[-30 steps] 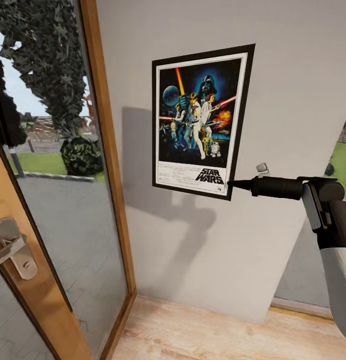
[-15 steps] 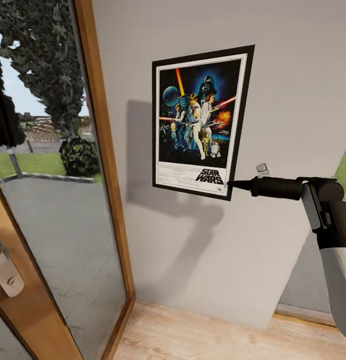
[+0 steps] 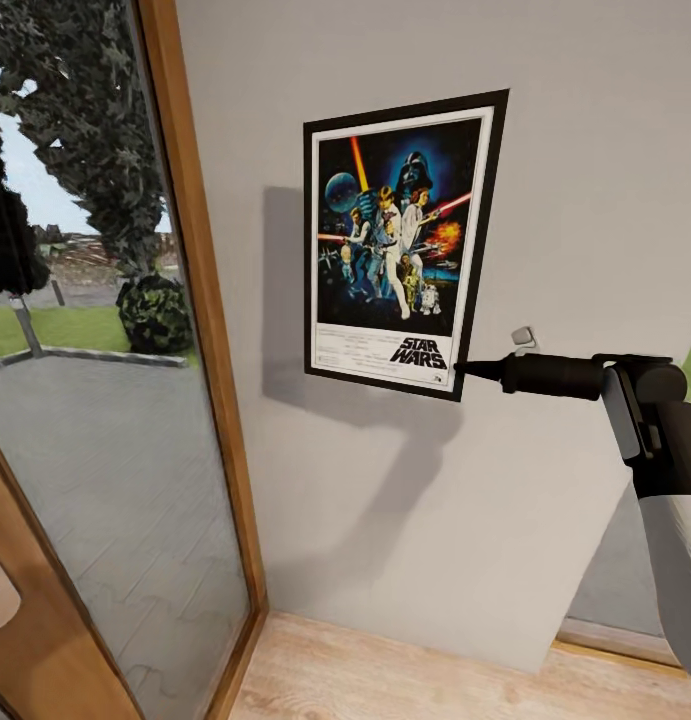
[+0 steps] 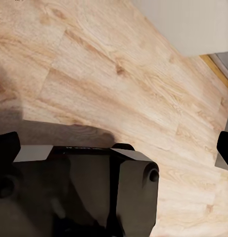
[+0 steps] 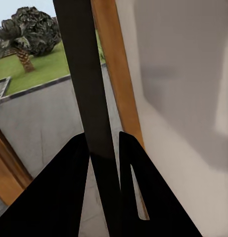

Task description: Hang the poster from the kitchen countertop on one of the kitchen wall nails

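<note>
Against the grey wall (image 3: 585,150) ahead of me, the poster (image 3: 400,243) is held upright, its black frame and white border facing me and the "STAR WARS" lettering at the bottom. My right gripper (image 3: 463,368) reaches in from beside the poster and has hold of its lower corner on the side away from the door frame (image 3: 200,330). From the right wrist I see the poster edge-on as a dark vertical strip (image 5: 89,108) running between the two black fingers (image 5: 59,197), which are clenched on it from both sides. A small metal wall nail (image 3: 524,337) sticks out of the wall just beside that same lower corner, a little above my gripper's arm; whether the poster touches it I cannot tell. The poster's shadow falls on the wall toward the door frame and below.

The wooden door frame stands beside the poster, with glass (image 3: 95,420) beyond it showing paving, grass and a bush (image 3: 160,312) outside. Below the poster, light wooden floor (image 3: 405,670) meets the wall.

My left gripper (image 4: 116,148) points down at the wooden floor (image 4: 118,74), its fingers spread wide apart and holding nothing.
</note>
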{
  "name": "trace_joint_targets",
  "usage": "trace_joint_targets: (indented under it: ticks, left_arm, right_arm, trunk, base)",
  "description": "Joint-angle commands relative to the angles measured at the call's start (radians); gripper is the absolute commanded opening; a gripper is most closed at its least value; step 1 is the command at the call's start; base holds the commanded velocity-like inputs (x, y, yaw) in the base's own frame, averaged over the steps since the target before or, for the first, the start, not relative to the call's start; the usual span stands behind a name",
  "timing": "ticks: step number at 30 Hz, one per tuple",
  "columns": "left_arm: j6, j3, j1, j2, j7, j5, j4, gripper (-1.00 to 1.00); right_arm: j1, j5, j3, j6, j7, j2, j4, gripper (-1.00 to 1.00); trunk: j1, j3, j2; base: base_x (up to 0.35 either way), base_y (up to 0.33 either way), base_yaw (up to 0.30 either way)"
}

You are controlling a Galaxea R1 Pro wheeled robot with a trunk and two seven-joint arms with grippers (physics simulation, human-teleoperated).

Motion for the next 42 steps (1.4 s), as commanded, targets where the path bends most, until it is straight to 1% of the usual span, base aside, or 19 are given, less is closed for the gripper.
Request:
trace_joint_targets:
  ticks: [1, 12, 19, 30, 42]
  left_arm:
    - [0.01, -0.005, 0.0, 0.0, -0.003, 0.011, -0.001, 1.0]
    - [0.01, -0.005, 0.0, 0.0, -0.003, 0.011, -0.001, 1.0]
    - [0.01, -0.005, 0.0, 0.0, -0.003, 0.011, -0.001, 1.0]
    - [0.01, -0.005, 0.0, 0.0, -0.003, 0.011, -0.001, 1.0]
    - [0.01, -0.005, 0.0, 0.0, -0.003, 0.011, -0.001, 1.0]
  right_arm:
    - [0.0, -0.004, 0.0, 0.007, 0.002, 0.0, 0.0, -1.0]
    - [0.0, -0.004, 0.0, 0.006, 0.002, 0.0, 0.002, -1.0]
    - [0.0, -0.004, 0.0, 0.006, 0.002, 0.0, 0.002, -1.0]
    - [0.0, -0.004, 0.0, 0.006, 0.002, 0.0, 0.002, -1.0]
    - [0.0, -0.004, 0.0, 0.006, 0.002, 0.0, 0.002, -1.0]
  trunk:
    - [0.0, 0.0, -0.001]
    - [0.0, 0.0, -0.001]
    - [0.0, 0.0, -0.001]
    - [0.0, 0.0, -0.001]
    - [0.0, 0.0, -0.001]
  base:
    - [0.04, 0.0, 0.0]
    - [0.016, 0.0, 0.0]
    - [0.195, -0.068, 0.0]
    - [0.094, -0.011, 0.0]
    - [0.014, 0.0, 0.0]
